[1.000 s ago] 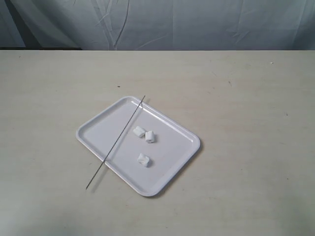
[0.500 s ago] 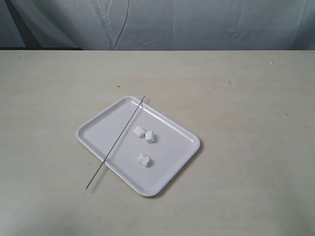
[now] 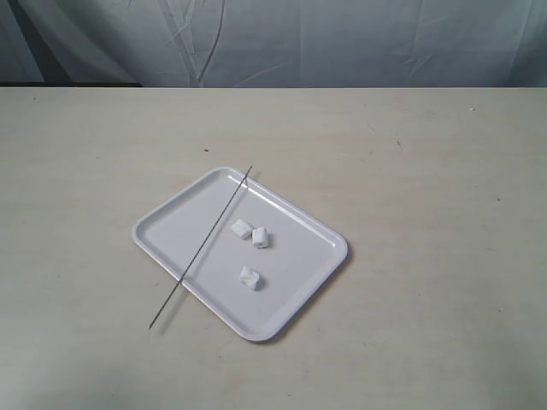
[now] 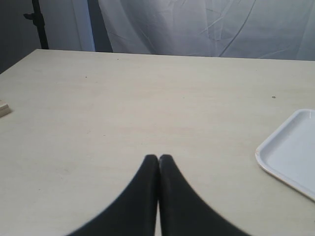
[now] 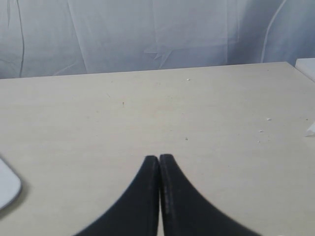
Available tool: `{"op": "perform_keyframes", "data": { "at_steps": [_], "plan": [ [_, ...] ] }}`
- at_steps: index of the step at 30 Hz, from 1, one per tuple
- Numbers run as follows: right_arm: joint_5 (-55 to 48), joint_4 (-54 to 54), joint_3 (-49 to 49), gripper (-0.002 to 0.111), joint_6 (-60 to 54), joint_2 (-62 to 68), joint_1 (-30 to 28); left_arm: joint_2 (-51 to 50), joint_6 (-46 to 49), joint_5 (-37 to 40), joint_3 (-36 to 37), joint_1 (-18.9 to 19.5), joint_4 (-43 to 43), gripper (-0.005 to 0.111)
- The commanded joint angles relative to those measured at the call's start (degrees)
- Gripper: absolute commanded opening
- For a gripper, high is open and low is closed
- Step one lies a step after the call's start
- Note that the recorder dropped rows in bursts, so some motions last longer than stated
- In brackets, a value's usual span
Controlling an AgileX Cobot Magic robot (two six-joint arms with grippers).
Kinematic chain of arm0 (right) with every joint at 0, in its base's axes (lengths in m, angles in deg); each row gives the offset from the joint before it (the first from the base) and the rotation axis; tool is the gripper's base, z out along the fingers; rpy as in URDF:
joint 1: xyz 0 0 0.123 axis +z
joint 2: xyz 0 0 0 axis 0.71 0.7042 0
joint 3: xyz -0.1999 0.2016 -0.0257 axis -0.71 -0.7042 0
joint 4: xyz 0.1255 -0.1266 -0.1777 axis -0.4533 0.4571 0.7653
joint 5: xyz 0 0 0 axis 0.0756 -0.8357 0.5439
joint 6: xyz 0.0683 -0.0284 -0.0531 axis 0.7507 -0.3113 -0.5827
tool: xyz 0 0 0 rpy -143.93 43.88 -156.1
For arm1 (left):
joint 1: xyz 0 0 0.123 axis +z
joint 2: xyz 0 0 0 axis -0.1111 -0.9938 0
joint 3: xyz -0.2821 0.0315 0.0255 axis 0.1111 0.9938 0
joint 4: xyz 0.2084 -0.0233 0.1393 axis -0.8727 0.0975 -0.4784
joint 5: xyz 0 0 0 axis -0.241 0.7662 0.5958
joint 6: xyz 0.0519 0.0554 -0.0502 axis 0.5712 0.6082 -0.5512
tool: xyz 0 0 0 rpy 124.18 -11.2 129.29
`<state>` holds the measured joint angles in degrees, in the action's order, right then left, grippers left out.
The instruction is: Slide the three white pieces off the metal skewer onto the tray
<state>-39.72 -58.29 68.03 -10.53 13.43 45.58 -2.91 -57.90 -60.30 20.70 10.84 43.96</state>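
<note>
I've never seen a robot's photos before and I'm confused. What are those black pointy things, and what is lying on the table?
This robot has two arms. One picture sees the table from outside: a white tray holds three white pieces, and a thin metal skewer lies across it, one end poking past the rim. The other two come from cameras on the wrists. The black points are the left claw and right claw, both shut, holding nothing.

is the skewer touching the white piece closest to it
Apart. The exterior view shows the metal skewer lying across the tray, with a clear strip of bare tray surface between it and the nearest white piece.
</note>
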Motion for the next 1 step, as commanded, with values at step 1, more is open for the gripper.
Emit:
{"op": "perform_keyframes", "data": {
  "at_steps": [1],
  "plan": [
    [0.4, -0.1, -0.1, 0.000, 0.0, -0.2, -0.3, 0.3, 0.0, -0.3, 0.2, 0.0, 0.2, 0.000]
  ]
}}
